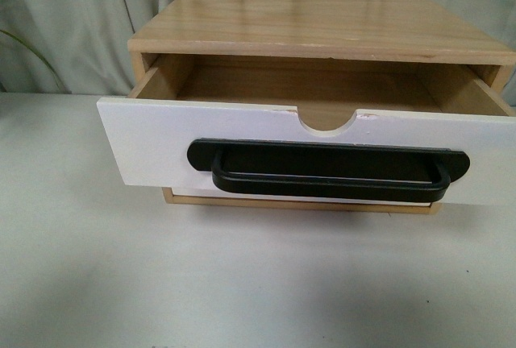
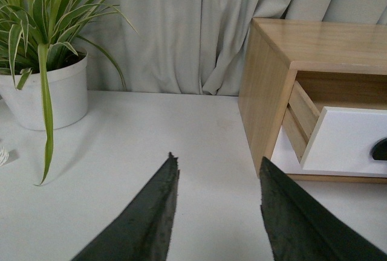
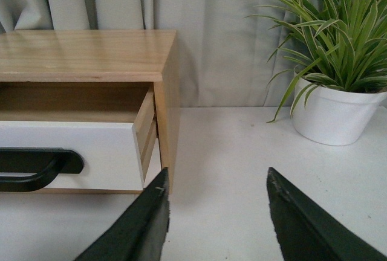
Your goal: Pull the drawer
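Both grippers hang spread and empty, left gripper (image 2: 217, 212) and right gripper (image 3: 217, 219) flanking the cabinet (image 1: 322, 22), clear of the handle (image 1: 326, 169). Pulling the drawer (image 1: 161, 142) further risks tipping it out or dragging the cabinet across the table (image 1: 242, 283). Its visible inside looks empty.

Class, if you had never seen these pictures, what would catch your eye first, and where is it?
The drawer, pulled out of the wooden cabinet at the front view's centre, with its long black handle. Potted plants stand on either side: one in the left wrist view, one in the right.
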Controlling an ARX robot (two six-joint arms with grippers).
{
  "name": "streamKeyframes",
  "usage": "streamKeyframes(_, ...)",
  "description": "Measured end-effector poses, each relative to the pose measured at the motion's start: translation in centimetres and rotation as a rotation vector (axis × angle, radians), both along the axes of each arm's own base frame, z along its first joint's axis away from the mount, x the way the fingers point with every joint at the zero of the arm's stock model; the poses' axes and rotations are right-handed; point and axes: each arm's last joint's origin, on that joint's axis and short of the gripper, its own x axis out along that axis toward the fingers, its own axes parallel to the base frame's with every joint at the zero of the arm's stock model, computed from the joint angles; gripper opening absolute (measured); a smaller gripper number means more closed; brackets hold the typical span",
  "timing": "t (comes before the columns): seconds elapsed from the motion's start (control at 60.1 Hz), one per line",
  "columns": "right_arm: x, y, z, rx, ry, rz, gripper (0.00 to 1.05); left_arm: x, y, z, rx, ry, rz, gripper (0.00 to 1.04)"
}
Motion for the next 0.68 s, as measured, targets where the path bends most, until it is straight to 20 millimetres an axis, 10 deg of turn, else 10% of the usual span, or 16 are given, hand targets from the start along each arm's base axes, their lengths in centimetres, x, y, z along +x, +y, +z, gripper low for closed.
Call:
streamKeyframes(0.266, 0.00, 0.00, 0.00, 0.001, 0.000, 0.000, 0.97, 0.00, 0.00, 0.00, 0.000, 0.000, 0.000, 1.00)
streamKeyframes(0.682, 0.00, 0.00, 0.00, 0.002, 0.000, 0.000, 0.96, 0.00, 0.00, 0.00, 0.000, 0.000, 0.000, 0.98)
